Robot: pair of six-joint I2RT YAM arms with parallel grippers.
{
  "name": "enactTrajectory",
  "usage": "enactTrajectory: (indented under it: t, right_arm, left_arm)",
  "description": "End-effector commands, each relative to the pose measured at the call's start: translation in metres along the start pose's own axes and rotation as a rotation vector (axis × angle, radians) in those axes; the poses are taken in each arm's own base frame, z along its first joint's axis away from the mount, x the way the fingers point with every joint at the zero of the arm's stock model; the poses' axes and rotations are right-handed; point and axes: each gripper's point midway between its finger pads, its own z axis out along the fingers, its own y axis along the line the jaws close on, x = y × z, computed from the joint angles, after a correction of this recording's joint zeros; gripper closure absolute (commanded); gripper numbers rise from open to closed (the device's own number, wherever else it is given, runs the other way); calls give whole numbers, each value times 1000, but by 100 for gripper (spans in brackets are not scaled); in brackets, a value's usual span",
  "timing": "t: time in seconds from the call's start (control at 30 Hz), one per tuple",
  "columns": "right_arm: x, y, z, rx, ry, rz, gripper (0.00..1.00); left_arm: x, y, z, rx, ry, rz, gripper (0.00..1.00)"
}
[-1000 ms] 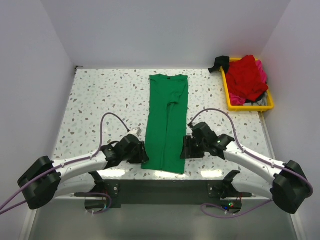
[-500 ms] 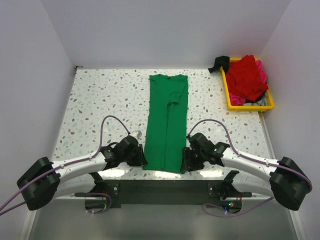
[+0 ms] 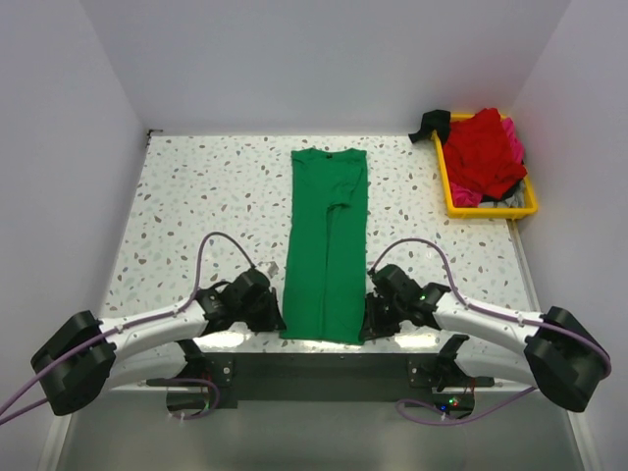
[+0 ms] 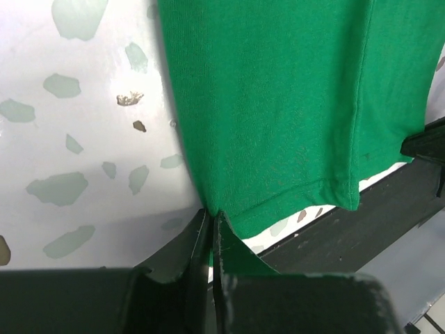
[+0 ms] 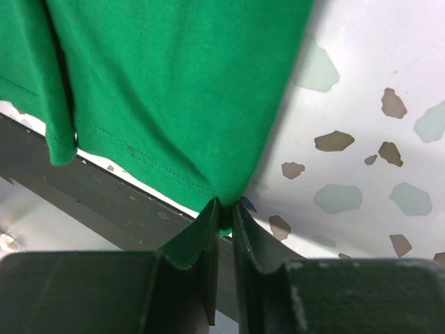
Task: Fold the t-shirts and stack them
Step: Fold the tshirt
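Observation:
A bright green t-shirt point(image 3: 327, 240), folded into a long narrow strip, lies down the middle of the table from the back to the near edge. My left gripper point(image 3: 277, 319) is shut on its near left hem corner point(image 4: 212, 212). My right gripper point(image 3: 370, 319) is shut on its near right hem corner point(image 5: 224, 205). Both grippers sit at the table's near edge. Red point(image 3: 483, 149) and pink point(image 3: 514, 137) shirts lie piled in the yellow tray point(image 3: 444, 182) at the back right.
The speckled table point(image 3: 206, 196) ends in a dark front rail point(image 3: 314, 378) just under the hem. White walls close in the left, back and right sides. A black object point(image 3: 426, 124) sits by the tray's back corner.
Both grippers have moved toward the near edge, drawing the green shirt's hem with them. The shirt now lies straighter and a little nearer the front.

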Motion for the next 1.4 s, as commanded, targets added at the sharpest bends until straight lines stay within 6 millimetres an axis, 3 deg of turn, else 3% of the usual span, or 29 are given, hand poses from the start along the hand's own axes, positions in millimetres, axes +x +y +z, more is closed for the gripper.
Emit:
enactTrajectory:
  t: [0.0,0.23,0.53,0.67,0.73,0.77,0.83,0.87,0.93,0.97,1.0,1.07,1.1,1.13,1.17,1.2,1.23,1.3,1.37]
  right_arm:
    - [11,-9,-3,23,23,6,87]
    - [13,-13,-17,45,6,-9,90]
    - [4,13,-18,-70,-19,-6,89]
    - [-14,20,-27,-47,-79,-54,87]
    - [-31,27,-37,-16,-129,-85,86]
    - [-37,28,-40,1,-145,-112,86]
    - [-58,35,-49,45,-203,-140,86]
    - [-71,34,-53,76,-249,-158,86]
    - [-91,49,-58,77,-290,-184,85]
    - [-104,48,-60,111,-330,-193,85]
    - [-118,60,-65,99,-363,-201,86]
    - [-137,56,-60,141,-373,-187,87]
    - [-153,64,-65,129,-414,-183,87]
    - [-165,56,-61,149,-417,-158,88]
    - [-174,57,-61,145,-429,-147,88]
    - [-187,63,-65,121,-457,-136,88]
    - [-198,54,-60,140,-458,-107,89]
    - [-218,57,-63,138,-492,-93,89]
    - [-231,48,-54,173,-491,-85,89]
  left_arm:
    - [35,35,-5,-110,119,-14,92]
    - [38,29,-11,-57,110,-39,95]
    - [32,0,-9,105,62,-53,97]
    - [7,-13,-12,93,-13,-1,99]
    - [-6,-18,-11,75,-52,23,99]
    - [-21,-32,-16,94,-87,56,99]
    - [-38,-35,-14,57,-134,73,99]
    - [-52,-46,-17,68,-167,88,99]
    - [-69,-50,-14,49,-206,90,99]
    - [-84,-64,-18,76,-242,96,100]
    - [-96,-63,-18,56,-276,87,100]
    - [-114,-71,-16,41,-310,69,100]
    - [-123,-66,-10,10,-316,48,100]
    - [-129,-68,-8,10,-324,41,100]
    - [-139,-74,-9,16,-340,22,100]
    - [-147,-66,-2,-9,-343,-11,100]
    - [-155,-69,-1,2,-355,-26,100]
    - [-172,-69,7,26,-367,-72,100]
    - [-195,-75,7,46,-407,-93,100]
